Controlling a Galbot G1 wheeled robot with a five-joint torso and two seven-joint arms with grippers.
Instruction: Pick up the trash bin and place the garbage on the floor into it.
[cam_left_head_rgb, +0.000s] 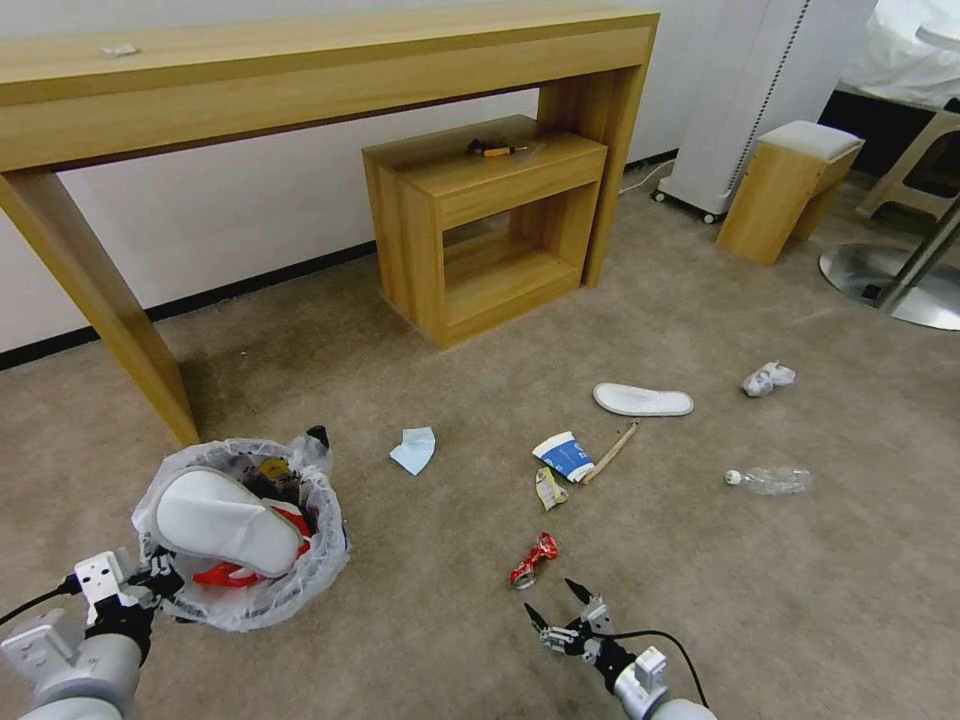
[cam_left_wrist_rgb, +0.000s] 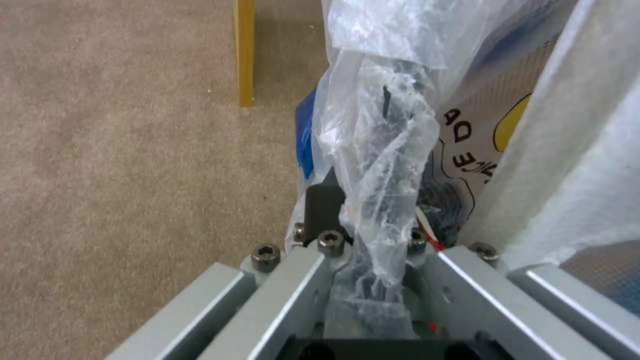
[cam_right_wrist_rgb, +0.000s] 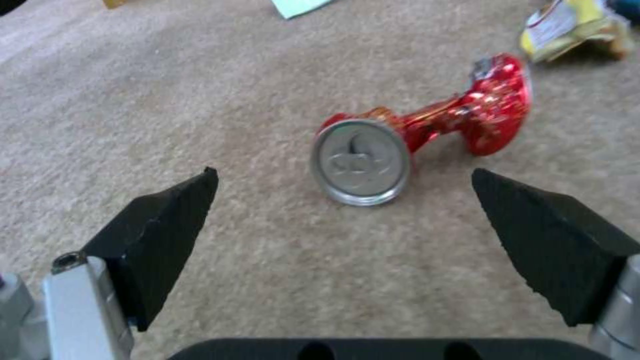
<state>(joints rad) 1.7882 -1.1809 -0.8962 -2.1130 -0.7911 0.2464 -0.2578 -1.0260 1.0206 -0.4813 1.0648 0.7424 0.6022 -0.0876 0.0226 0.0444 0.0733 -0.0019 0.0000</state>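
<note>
Nearest us, the right tool (cam_left_head_rgb: 560, 602) hangs just above the floor (cam_left_head_rgb: 420, 620) with its jaws spread wide, right behind the crushed can (cam_left_head_rgb: 533, 560). Over on the left, the left tool (cam_left_head_rgb: 160, 580) is pinching the bag rim of the trash bin (cam_left_head_rgb: 305, 580), which already has a white slipper (cam_left_head_rgb: 225, 520) inside. Farther out sit a paper cup (cam_left_head_rgb: 565, 455), tissue (cam_left_head_rgb: 414, 449), bottle (cam_left_head_rgb: 775, 481) and another slipper (cam_left_head_rgb: 642, 400).

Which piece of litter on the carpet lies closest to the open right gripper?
The crushed red can, just ahead of the right gripper; every other piece lies farther off.
</note>
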